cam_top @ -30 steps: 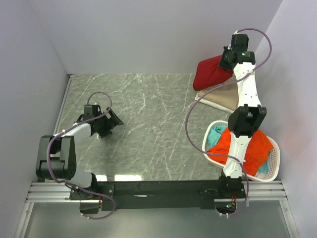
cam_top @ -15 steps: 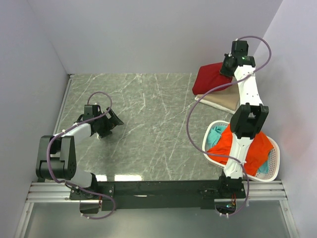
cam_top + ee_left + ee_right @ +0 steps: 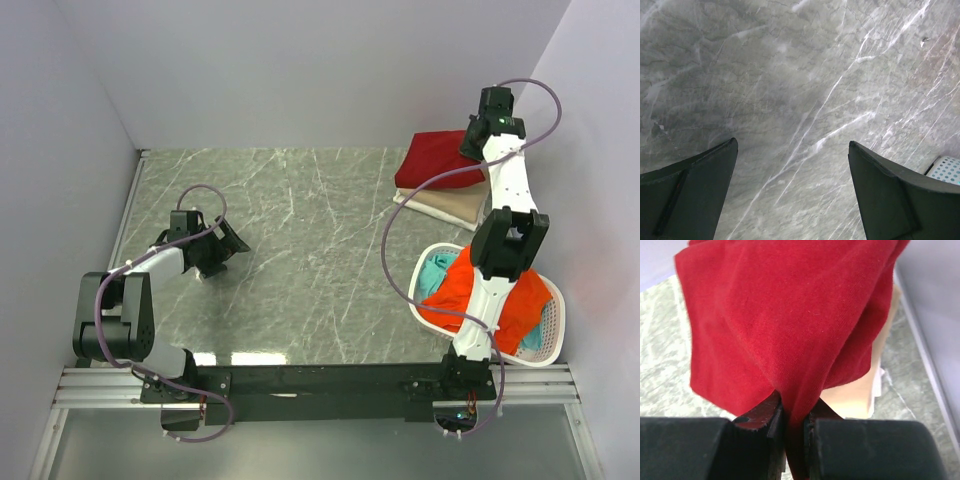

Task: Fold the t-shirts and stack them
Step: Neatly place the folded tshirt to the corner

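At the far right corner, the outstretched right fingers pinch a dark red t-shirt.

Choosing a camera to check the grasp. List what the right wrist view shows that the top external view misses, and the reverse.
Right wrist only: the right gripper shut on a fold of the dark red shirt. Top external only: the left gripper, far off, and the basket holding the orange-red shirt and teal shirt. Both: the dark red shirt over the tan shirt, on the marble table.
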Available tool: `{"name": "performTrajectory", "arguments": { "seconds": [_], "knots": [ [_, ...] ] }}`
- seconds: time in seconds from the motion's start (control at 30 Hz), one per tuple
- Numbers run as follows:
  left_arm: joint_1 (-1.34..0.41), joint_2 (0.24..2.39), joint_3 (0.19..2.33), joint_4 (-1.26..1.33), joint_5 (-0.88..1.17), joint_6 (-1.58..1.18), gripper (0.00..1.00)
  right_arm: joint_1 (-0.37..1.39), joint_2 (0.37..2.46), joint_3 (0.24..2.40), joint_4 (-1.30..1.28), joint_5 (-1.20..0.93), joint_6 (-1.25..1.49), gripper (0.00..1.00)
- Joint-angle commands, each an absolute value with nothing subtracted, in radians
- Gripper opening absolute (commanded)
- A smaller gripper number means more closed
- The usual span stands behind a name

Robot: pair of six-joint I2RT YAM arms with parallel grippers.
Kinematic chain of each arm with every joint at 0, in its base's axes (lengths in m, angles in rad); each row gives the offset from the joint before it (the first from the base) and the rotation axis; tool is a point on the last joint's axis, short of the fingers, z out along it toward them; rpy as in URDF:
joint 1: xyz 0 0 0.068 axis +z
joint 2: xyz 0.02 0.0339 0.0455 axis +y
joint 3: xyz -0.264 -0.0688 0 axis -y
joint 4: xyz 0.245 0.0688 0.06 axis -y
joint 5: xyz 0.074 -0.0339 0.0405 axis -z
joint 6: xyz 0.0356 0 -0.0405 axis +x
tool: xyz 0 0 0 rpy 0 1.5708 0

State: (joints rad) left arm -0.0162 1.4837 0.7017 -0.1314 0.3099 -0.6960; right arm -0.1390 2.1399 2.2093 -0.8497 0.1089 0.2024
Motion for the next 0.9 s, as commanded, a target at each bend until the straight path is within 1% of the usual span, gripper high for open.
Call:
{"name": "performTrajectory", "arguments": {
  "seconds": [0.0, 0.3, 0.33, 0.37, 0.4, 0.43, 0.47, 0.5, 0.53, 0.73, 0.87],
  "knots": [
    [-0.017, 1.509, 0.704, -0.186, 0.314, -0.692, 1.00, -0.161, 2.091, 2.191, -0.799, 0.172, 0.181, 0.00],
    [-0.020, 1.482, 0.721, -0.199, 0.314, -0.680, 0.99, -0.172, 2.103, 2.117, -0.801, 0.288, 0.189, 0.00],
    [-0.020, 1.476, 0.726, -0.205, 0.311, -0.675, 0.99, -0.172, 2.108, 2.117, -0.813, 0.310, 0.198, 0.06],
    [-0.020, 1.465, 0.727, -0.210, 0.305, -0.673, 0.99, -0.172, 2.114, 2.120, -0.822, 0.337, 0.222, 0.18],
    [-0.020, 1.445, 0.730, -0.215, 0.295, -0.670, 1.00, -0.172, 2.114, 2.123, -0.828, 0.395, 0.235, 0.31],
    [-0.021, 1.431, 0.738, -0.225, 0.290, -0.667, 1.00, -0.172, 2.112, 2.120, -0.837, 0.416, 0.244, 0.50],
    [-0.021, 1.405, 0.739, -0.230, 0.282, -0.666, 0.99, -0.172, 2.099, 2.106, -0.838, 0.434, 0.259, 0.62],
    [-0.021, 1.390, 0.741, -0.236, 0.272, -0.664, 0.99, -0.172, 2.089, 2.096, -0.835, 0.434, 0.264, 0.70],
    [-0.021, 1.376, 0.747, -0.241, 0.267, -0.663, 1.00, -0.172, 2.079, 2.080, -0.822, 0.427, 0.268, 0.84],
    [-0.023, 1.279, 0.781, -0.288, 0.232, -0.663, 1.00, -0.172, 1.930, 1.901, -0.741, 0.374, 0.294, 0.86],
    [-0.023, 1.214, 0.801, -0.308, 0.209, -0.664, 0.99, -0.170, 1.772, 1.735, -0.670, 0.304, 0.307, 0.87]
  ]
}}
